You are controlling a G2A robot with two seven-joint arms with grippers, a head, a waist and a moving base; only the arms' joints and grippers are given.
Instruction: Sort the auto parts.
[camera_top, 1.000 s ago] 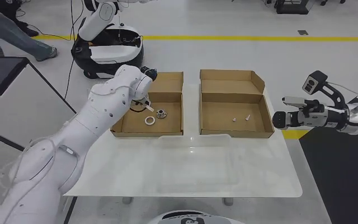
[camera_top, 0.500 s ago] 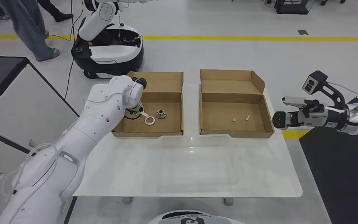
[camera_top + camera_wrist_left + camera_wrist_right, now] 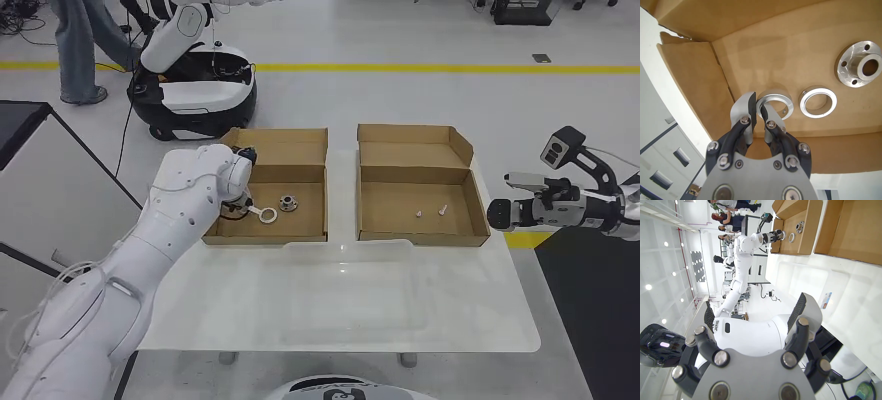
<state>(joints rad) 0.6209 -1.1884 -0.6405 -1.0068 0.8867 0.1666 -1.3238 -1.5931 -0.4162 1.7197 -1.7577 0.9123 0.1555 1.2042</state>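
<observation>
- Jaws of left gripper clamped on the wall of a metal ring, one finger inside, one outside, down in the left cardboard box.
- Just beside it: second ring, then flanged hub.
- Right gripper spread wide, hanging off the right edge of the table.

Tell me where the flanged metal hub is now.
In the top view the flanged hub lies in the left cardboard box, beside the loose ring, not touching it.

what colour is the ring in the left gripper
Silver ring, clearest in the left wrist view.
</observation>
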